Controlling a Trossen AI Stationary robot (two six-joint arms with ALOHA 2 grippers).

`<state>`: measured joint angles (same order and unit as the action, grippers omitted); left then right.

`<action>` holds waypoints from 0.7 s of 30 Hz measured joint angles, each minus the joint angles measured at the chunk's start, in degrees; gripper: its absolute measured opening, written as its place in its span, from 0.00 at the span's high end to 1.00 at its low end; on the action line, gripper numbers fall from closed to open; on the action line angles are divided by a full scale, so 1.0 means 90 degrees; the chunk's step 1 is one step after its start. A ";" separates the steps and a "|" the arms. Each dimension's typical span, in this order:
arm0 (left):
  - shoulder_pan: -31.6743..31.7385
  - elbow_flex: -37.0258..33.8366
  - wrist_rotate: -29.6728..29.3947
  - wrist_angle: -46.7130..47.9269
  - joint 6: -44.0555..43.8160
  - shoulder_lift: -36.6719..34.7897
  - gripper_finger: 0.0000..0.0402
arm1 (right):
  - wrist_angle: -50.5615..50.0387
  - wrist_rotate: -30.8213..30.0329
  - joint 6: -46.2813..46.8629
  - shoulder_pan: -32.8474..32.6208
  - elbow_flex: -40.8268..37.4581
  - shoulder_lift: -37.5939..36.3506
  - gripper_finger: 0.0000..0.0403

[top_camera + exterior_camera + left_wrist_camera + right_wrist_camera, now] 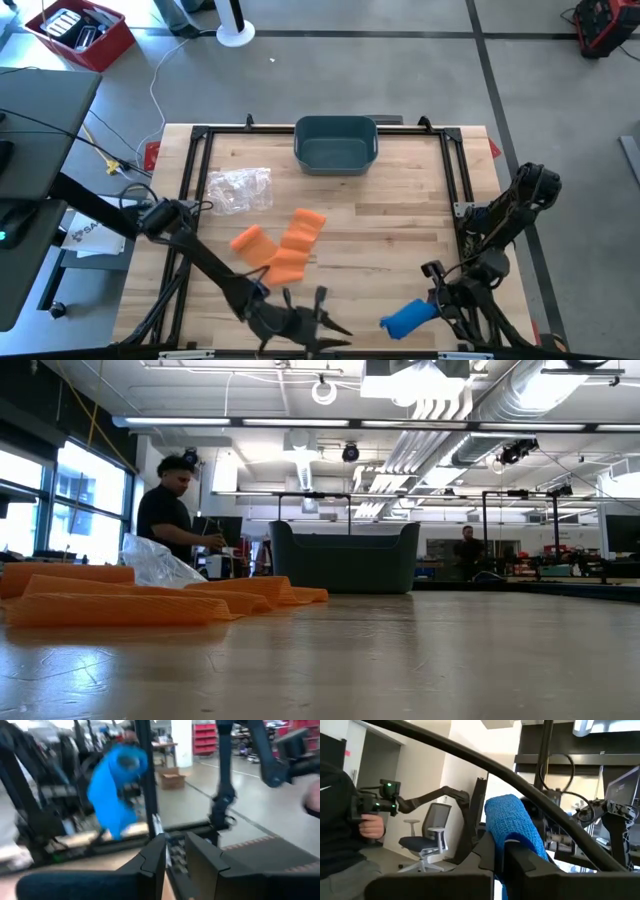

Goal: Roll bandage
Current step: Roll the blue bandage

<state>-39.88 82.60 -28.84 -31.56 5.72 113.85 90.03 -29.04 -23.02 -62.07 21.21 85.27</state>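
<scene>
Over on the left of the wooden bench, a crumpled clear plastic bag lies near the back, and just in front of it sprawls the orange bandage, partly unrolled in loose folds, with one rolled end off to its left. At the back edge sits a dark teal bin, well apart from everything else. Down at the front edge, the left claw hovers high, empty, fingers a narrow gap apart, nothing between them in its wrist view. Moving right, there's the blue bandage roll near the front right corner, and the right claw has it, fingers clamped on the roll's end. From the right wrist camera the blue roll stands up between the dark fingers. Beyond the bench, a person in a dark shirt stands at the left of the room.
</scene>
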 joint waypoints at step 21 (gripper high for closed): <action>-0.0145 0.3246 -0.2110 0.1870 0.4307 0.1655 0.60 | -0.0004 0.0013 0.0152 0.0078 0.0005 0.0000 0.99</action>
<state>-41.19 111.81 -47.83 -14.73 44.49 128.75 90.00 -28.92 -21.65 -61.36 21.26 85.27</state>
